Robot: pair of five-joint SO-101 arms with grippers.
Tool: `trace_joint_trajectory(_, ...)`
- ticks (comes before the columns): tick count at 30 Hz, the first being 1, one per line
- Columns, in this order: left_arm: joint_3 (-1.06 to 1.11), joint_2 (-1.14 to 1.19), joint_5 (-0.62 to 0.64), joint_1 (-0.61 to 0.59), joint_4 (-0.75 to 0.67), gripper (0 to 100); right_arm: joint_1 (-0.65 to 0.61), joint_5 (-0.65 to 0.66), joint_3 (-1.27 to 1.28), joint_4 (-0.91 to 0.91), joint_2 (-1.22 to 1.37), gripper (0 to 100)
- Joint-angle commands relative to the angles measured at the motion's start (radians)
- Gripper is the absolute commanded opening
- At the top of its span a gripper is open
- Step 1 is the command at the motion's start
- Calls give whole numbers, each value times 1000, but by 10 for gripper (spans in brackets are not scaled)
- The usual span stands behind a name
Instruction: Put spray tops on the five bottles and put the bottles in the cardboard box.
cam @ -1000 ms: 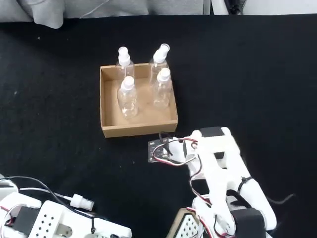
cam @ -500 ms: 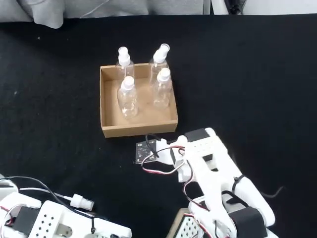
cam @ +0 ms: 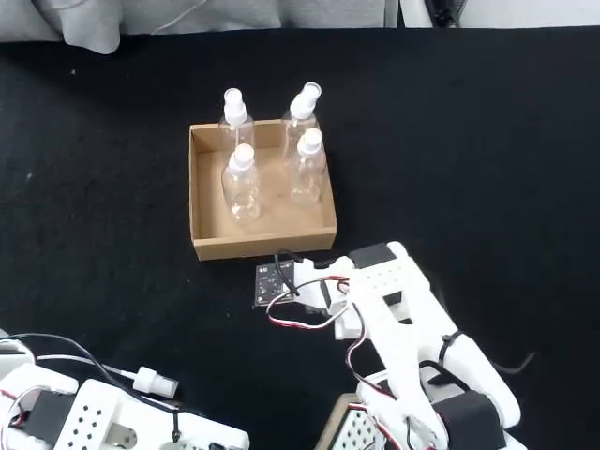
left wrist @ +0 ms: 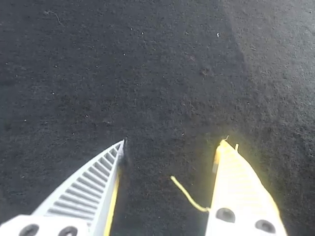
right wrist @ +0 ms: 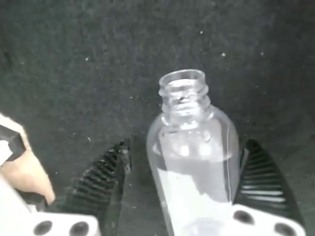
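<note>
A clear bottle [right wrist: 194, 162] with a bare threaded neck lies between the fingers of my right gripper [right wrist: 188, 142]. The gripper is open: one finger is close against the bottle and the other stands a little apart from it. In the high view the right arm [cam: 403, 309] hangs just in front of the cardboard box [cam: 262, 246] and covers that bottle. Several bottles with white spray tops [cam: 241, 183] stand inside the box. A loose white spray top [cam: 155, 382] lies by the left arm's base. My left gripper [left wrist: 172, 142] is open over bare black cloth.
Black cloth covers the whole table. The left arm's base and cables [cam: 84, 412] take up the front left corner. A grey cloth [cam: 94, 19] lies past the far edge. There is free room to the left and right of the box.
The right arm has swung left and pulled back a little from the box's front wall, mostly in the first half second. The left arm, box and bottles are unchanged.
</note>
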Motion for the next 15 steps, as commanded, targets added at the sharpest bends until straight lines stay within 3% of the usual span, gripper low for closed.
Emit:
trace_joint_trajectory(1, -18, -14, -6, 10, -18, 266, -17, -12, -22, -20, -51, 298)
trace_joint_trajectory(15, -18, -14, -6, 10, -18, 266, -12, -66, -19, -86, -44, 293)
